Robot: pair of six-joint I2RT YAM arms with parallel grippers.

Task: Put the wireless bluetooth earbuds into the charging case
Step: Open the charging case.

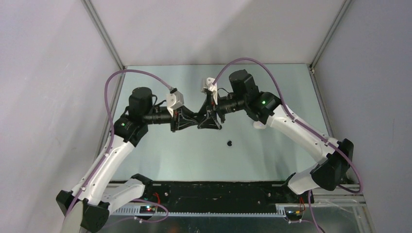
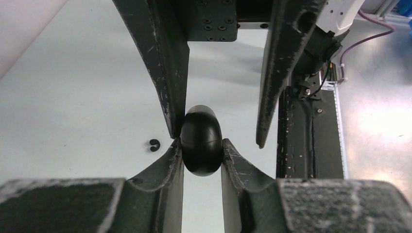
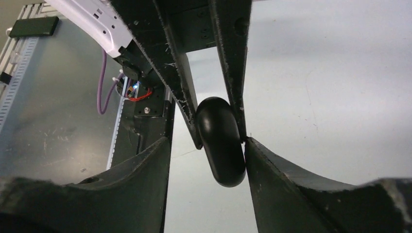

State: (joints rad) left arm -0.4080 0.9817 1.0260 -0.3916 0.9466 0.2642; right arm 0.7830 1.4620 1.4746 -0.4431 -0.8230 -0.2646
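- The left gripper [image 2: 201,145] is clamped narrowly on the charging case [image 2: 200,138], its two dark fingers pressing the glossy black oval from opposite sides
- The case sits between the tips of those fingers over the middle of the pale table [image 1: 160,145], where the two arms meet nose to nose in the overhead view
- A thin seam runs across the case's rounded shell in the left wrist view, and the shell looks closed along it
- The right gripper [image 3: 206,141] stands wide, its fingers spread around the same case from the opposite direction
- In the left wrist view, one right-arm finger touches the side of the case, while the other hangs well apart from it with bare table showing in the gap
- In the right wrist view, the case lies close against the gripper's right-hand finger and well clear of the left-hand one
- A small black bud [image 1: 229,143] lies alone on the table, nearer the grippers than the arm bases and apart from the case; its shape is too small to make out
- Purple cables loop over both arms
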